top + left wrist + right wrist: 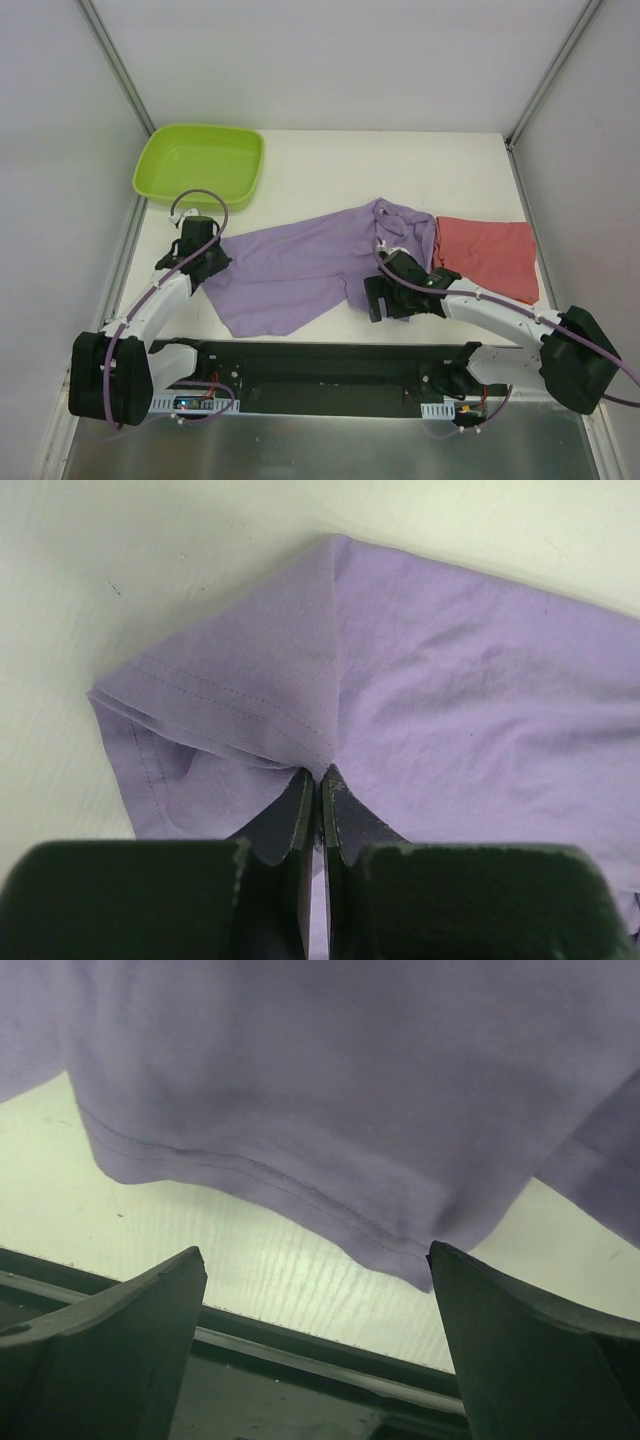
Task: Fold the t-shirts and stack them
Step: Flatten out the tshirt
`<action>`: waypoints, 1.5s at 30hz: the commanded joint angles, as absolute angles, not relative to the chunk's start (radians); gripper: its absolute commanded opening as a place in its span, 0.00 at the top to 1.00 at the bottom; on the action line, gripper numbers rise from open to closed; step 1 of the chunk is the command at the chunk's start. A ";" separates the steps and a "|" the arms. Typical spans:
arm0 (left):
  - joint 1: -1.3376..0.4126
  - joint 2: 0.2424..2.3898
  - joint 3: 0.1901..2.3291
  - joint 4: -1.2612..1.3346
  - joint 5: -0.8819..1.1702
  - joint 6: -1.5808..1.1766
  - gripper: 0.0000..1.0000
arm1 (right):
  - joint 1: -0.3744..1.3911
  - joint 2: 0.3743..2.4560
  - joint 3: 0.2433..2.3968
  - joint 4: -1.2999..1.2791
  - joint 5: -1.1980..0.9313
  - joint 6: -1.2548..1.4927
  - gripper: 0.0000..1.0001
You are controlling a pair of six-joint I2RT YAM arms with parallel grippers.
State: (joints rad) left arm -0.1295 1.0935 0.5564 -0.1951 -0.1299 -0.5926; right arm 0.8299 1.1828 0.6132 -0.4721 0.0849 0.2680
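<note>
The lilac-purple t-shirt [300, 258] lies crumpled across the middle of the white table. My left gripper [210, 268] is at its left edge, shut on a pinch of the purple cloth [300, 680] by a hemmed corner. My right gripper [385, 300] is at the shirt's near right side, open, with the shirt's hemmed edge [300, 1090] hanging just beyond and above its fingers [120, 1330]. A folded red t-shirt [490, 255] lies flat to the right, touching the purple one. The orange and dark green shirts are out of view.
A lime-green plastic tub [200, 163] stands at the far left. Grey walls close in the table on the left, right and back. The black base rail [320, 370] runs along the near edge.
</note>
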 commanded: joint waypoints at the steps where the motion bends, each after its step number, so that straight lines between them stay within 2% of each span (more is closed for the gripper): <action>1: -0.123 1.057 0.551 -0.187 -0.138 -0.598 1.00 | 0.831 1.126 0.632 -0.566 0.176 0.319 0.04; 13: -0.124 1.040 0.543 -0.186 -0.137 -0.588 1.00 | 0.822 1.227 0.637 -0.557 0.256 0.393 0.12; 21: -0.124 1.035 0.546 -0.187 -0.135 -0.583 1.00 | 0.802 1.292 0.603 -0.551 0.241 0.429 0.26; 28: -0.124 1.023 0.543 -0.186 -0.141 -0.583 1.00 | 0.801 1.316 0.600 -0.540 0.262 0.425 0.49; 33: -0.124 1.009 0.541 -0.187 -0.141 -0.577 1.00 | 0.801 1.319 0.614 -0.534 0.297 0.402 0.84; 36: -0.123 0.993 0.546 -0.187 -0.135 -0.574 1.00 | 0.799 1.296 0.649 -0.532 0.334 0.364 0.99; 45: -0.123 0.928 0.667 -0.225 -0.155 -0.558 1.00 | 0.707 1.043 0.830 -0.540 0.428 0.189 0.99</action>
